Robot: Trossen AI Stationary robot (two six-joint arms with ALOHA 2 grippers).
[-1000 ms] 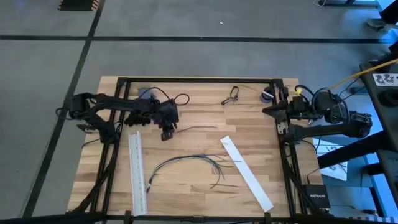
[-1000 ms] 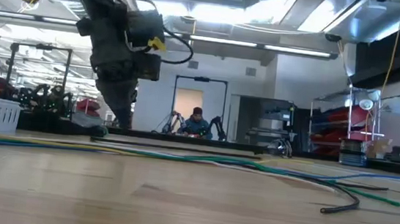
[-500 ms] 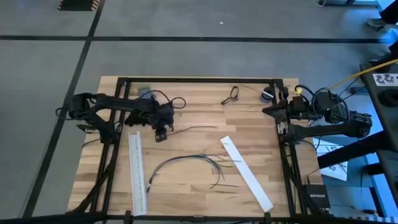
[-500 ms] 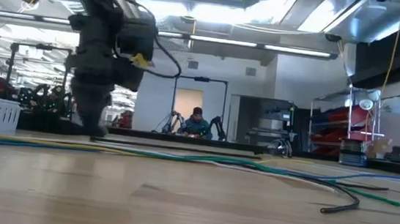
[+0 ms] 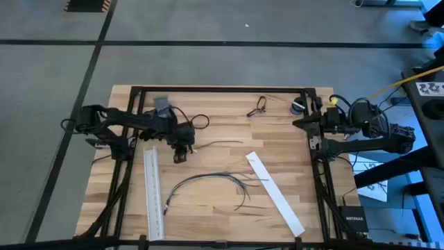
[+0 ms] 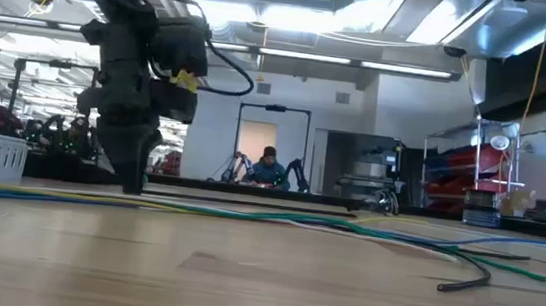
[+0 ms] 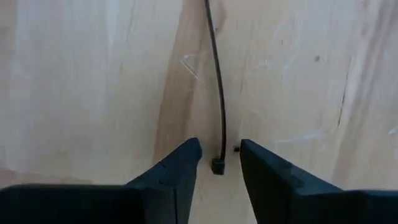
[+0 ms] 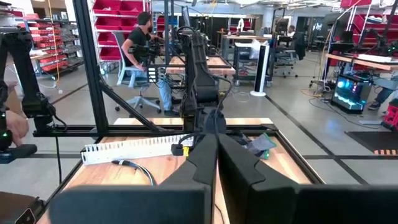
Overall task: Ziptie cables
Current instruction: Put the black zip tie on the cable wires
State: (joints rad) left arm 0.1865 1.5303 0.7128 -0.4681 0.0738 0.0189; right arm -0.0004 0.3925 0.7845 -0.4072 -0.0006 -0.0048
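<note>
The cables (image 5: pixel 208 179) lie in a loose dark curved bunch on the wooden table, strands splaying at their right end; the low view shows them as long strands (image 6: pixel 346 226). Farther back lies a thin black zip tie (image 5: pixel 218 144) (image 7: pixel 217 93). My left gripper (image 5: pixel 182 153) (image 6: pixel 132 186) (image 7: pixel 219 157) points down, open, at the tie's left end, one finger on either side of its small square head (image 7: pixel 217 165) with a gap on both sides. My right gripper (image 5: pixel 300 123) (image 8: pixel 217 155) waits shut at the table's right edge.
Two long flat white strips lie on the table, one at the left (image 5: pixel 152 191) and one slanting at the right (image 5: pixel 275 192). A small dark wire loop (image 5: pixel 258 104) and a round item (image 5: pixel 297 106) sit near the far edge. A black frame (image 5: pixel 222 89) borders the table.
My left gripper has gone down toward the table and a little toward its left edge, ending with its fingertips low at the zip tie's left end. The tie and the cables have stayed where they were.
</note>
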